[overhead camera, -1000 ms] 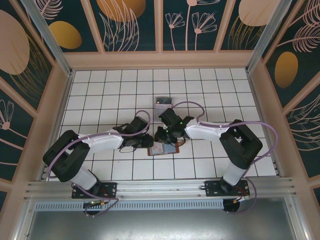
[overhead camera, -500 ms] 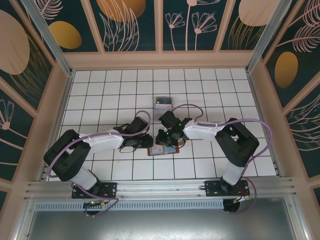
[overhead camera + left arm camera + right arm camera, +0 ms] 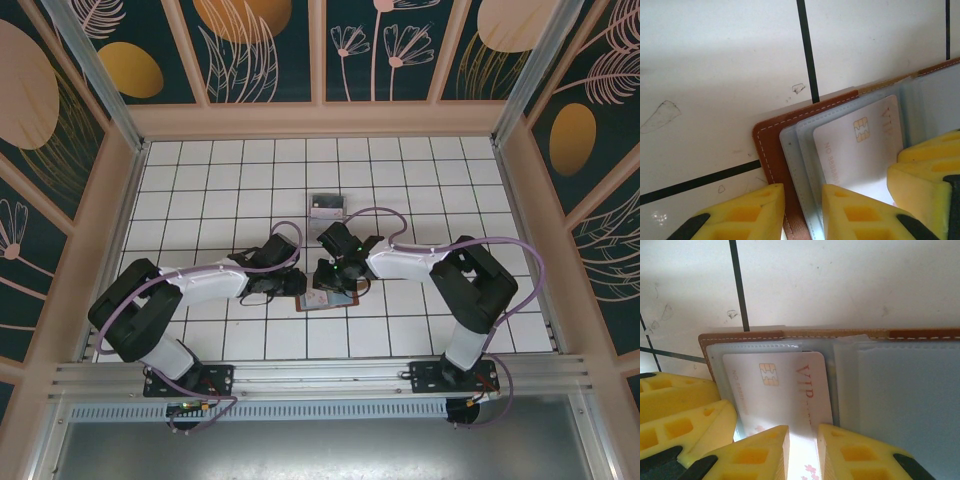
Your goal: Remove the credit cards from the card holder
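Card holder (image 3: pixel 771 150) lying open on the tiled table (image 3: pixel 715 65), worked by both of my tools. Nearest the lens, the left gripper (image 3: pixel 803 202) stands narrow, its fingers straddling the holder's brown stitched corner. Whether they clamp it or merely press on it I cannot tell. The right gripper (image 3: pixel 802 442), likewise narrow, is over the face of the top credit card (image 3: pixel 782 385), and again I cannot confirm a true pinch. Just ahead of those fingertips the card lies chip side up in the blue-grey sleeve, its far edge just short of the stitched leather rim. Over the last second the right gripper has lowered, and the holder seems to have stayed put. I read this as the start of extraction, with no card free yet. Farther beyond both tools sits a small tray (image 3: pixel 326 207).
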